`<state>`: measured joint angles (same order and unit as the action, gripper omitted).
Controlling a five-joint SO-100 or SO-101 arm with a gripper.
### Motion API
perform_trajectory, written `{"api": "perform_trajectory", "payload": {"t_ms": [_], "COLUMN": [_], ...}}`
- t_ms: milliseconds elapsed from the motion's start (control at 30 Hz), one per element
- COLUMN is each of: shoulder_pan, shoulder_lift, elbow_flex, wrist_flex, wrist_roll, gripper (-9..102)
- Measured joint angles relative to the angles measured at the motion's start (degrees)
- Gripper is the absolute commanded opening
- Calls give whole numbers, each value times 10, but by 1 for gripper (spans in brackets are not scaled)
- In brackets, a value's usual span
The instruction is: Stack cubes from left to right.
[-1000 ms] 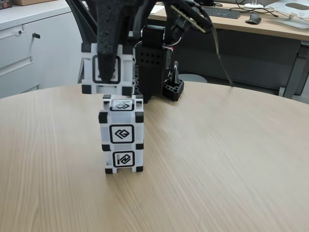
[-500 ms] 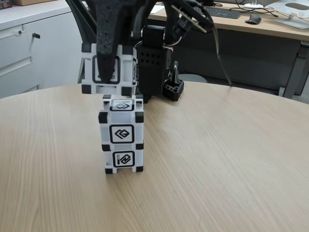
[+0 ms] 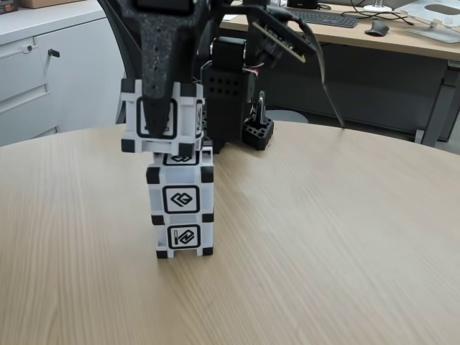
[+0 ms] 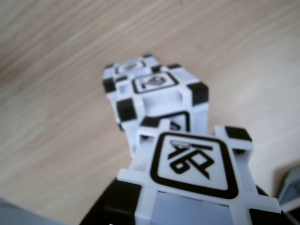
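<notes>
Fixed view: gripper [image 3: 159, 108] is clamped on the third cube [image 3: 162, 117], held just above the two-cube stack [image 3: 180, 205] and offset to its left. Risk: released here, the overhang could tip it off, or a low pass could clip the top cube and topple the stack. Whether the held cube already touches the stack isn't clear. Wrist view crops the held cube [image 4: 194, 173]; fingertips are hidden behind it, stack blurred.

open wooden table [image 3: 323, 237] right and left of cube stack [image 3: 181, 212], black stand [image 3: 228, 93] close behind
</notes>
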<state>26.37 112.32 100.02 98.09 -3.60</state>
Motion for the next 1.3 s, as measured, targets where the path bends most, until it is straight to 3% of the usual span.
{"api": "perform_trajectory", "payload": {"t_ms": [300, 600, 833, 1300], "shoulder_pan": [0, -1, -1, 0], "shoulder_lift": [-4, -28, -47, -104], "elbow_flex": [-1, -4, -6, -3], "wrist_flex": [0, 1, -1, -4], "wrist_roll": [-3, -17, -29, -54], "gripper": [0, 9, 28, 36]}}
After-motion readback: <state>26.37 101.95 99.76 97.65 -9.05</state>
